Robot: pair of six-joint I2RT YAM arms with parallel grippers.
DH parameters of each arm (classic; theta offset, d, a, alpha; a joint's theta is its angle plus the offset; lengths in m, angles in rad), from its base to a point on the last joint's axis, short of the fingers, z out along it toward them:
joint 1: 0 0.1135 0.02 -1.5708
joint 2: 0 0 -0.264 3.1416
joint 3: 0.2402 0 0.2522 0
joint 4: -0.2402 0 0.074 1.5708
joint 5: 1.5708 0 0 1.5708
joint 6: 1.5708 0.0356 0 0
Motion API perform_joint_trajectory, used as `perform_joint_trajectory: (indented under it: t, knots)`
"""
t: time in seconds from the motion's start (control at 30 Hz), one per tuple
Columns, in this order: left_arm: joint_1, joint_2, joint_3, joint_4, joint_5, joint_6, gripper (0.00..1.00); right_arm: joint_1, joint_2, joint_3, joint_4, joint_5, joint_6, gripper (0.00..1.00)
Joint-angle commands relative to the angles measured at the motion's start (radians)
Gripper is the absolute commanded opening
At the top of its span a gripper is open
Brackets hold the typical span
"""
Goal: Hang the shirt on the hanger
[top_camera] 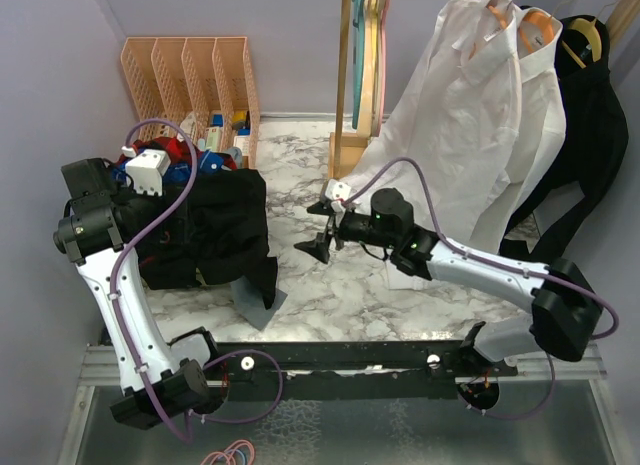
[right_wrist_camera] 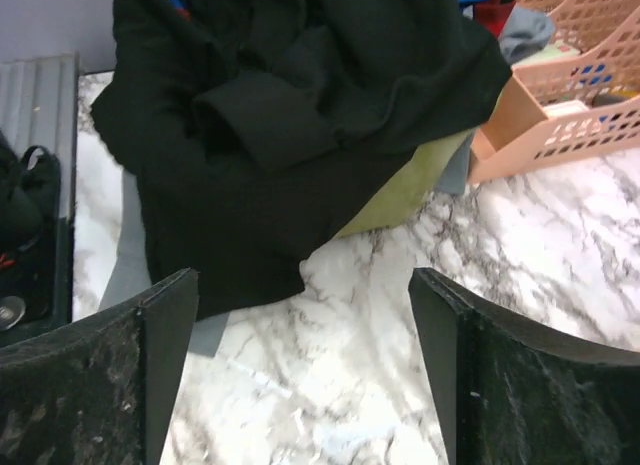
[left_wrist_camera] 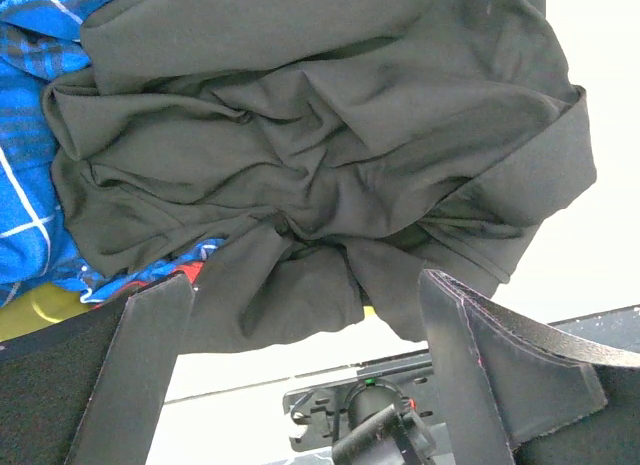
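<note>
- Left of frame in the overhead view, the left arm bends over a heaped pile of clothes. In its wrist view the left hand (left_wrist_camera: 300, 285) is spread wide and grips nothing, its two padded fingers (left_wrist_camera: 130, 375) apart with crumpled dark cloth lying beyond them.
- The shirt (top_camera: 215, 225), black and soft, is bunched on top of that pile at centre left. One fold hangs over the front edge toward a grey cloth (top_camera: 262, 307) on the marble worktop (top_camera: 330, 285).
- A blue plaid garment (left_wrist_camera: 25, 135) shows under the shirt at the left edge of the left wrist view. A yellow-green cloth (right_wrist_camera: 400, 190) shows beneath the shirt in the right wrist view.
- A peach slotted organiser (top_camera: 190, 75) stands behind the pile, upper left, against the wall.
- Centre frame, the right hand (top_camera: 318, 230) hangs over bare marble just right of the shirt. It is open and holds nothing, and it points at the black fabric.
- Top centre, the hanger (top_camera: 384, 55), thin and pink, hangs beside other hangers on a wooden rack (top_camera: 347, 85), well apart from the shirt.
- Upper right, a white dress shirt (top_camera: 470, 115) hangs from the rack's rail, with a black garment (top_camera: 590, 135) behind it.
</note>
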Motion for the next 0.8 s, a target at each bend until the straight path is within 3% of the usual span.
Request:
perform_joint_trajectory:
  t: [0.0,0.13,0.4,0.77]
  knots:
    - [0.001,-0.024,0.02,-0.061,0.052,0.089,0.98,0.035,0.119,0.151,0.08,-0.021,-0.144,0.81]
    - [0.001,-0.07,-0.049,-0.055,0.066,0.158,0.98,0.074,0.204,0.212,0.108,-0.008,-0.203,0.78]
    - [0.002,-0.121,-0.153,0.04,-0.013,0.158,0.99,0.098,0.312,0.295,0.069,-0.048,-0.262,0.85]
    - [0.002,-0.148,-0.171,-0.053,0.145,0.265,0.99,0.124,0.403,0.361,0.057,-0.047,-0.287,0.87]
